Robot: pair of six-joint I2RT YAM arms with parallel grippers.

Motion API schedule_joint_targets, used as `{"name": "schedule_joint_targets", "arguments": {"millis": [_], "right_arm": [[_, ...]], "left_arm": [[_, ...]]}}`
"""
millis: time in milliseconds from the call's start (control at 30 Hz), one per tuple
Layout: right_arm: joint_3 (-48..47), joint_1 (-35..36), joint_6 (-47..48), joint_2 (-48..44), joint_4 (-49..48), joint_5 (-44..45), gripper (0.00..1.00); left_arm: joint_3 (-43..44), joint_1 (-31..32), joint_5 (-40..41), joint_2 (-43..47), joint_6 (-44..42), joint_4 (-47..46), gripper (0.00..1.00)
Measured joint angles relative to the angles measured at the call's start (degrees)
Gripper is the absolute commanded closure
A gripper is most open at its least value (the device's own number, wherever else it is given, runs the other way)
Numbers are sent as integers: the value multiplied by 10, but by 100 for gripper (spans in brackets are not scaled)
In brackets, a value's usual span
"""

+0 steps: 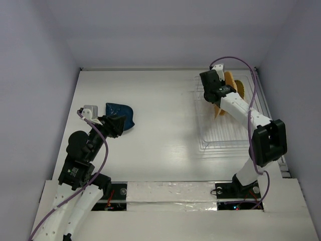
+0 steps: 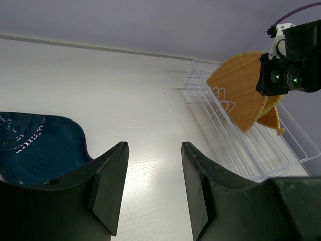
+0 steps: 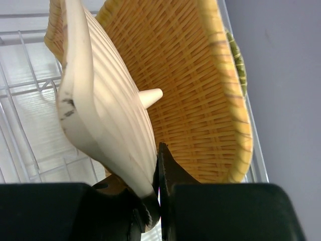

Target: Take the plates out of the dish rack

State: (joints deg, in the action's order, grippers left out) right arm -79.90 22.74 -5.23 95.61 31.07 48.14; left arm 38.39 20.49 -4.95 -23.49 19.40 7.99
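In the rack (image 1: 220,136) at far right, my right gripper (image 3: 153,169) pinches the rim of a pale-backed plate (image 3: 105,115), which stands against a woven orange plate (image 3: 193,85). My left gripper (image 2: 153,173) hangs spread wide over the table (image 1: 160,110), just beside the blue plate (image 2: 35,145) lying there.

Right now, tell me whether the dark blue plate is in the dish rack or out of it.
Out. The dark blue plate lies flat on the table, well apart from the dish rack at the right.

Orange plates (image 1: 234,88) upright in rack (image 1: 220,136) (blue plate (image 1: 123,111) out)
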Motion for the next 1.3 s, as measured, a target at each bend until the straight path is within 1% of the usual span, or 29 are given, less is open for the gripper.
{"name": "schedule_joint_targets", "arguments": {"millis": [233,467,567,667,733,800,933,1067,1167,1300], "right_arm": [[-28,9,10,-24,28,27,100],[-58,30,7,-135,43,22,100],[-59,50,-7,-194,38,-21,100],[-36,75,-33,-243,-4,-117,100],[-11,93,-53,-252,-44,-184,100],[19,108,-80,-242,-91,-263,100],[56,123,-125,-157,-154,-381,100],[101,130,-151,-88,-167,-450,100],[120,130,-163,-63,-170,-486,100],[141,129,-184,-40,-217,-523,100]], "left_arm": [[0,0,-2,0,0,0,57],[0,0,-2,0,0,0,56],[0,0,-4,0,0,0,56],[0,0,-4,0,0,0,56],[0,0,-4,0,0,0,54],[0,0,-4,0,0,0,53],[0,0,-4,0,0,0,50],[0,0,-4,0,0,0,47],[0,0,-5,-1,0,0,46],[0,0,-7,-2,0,0,44]]}}
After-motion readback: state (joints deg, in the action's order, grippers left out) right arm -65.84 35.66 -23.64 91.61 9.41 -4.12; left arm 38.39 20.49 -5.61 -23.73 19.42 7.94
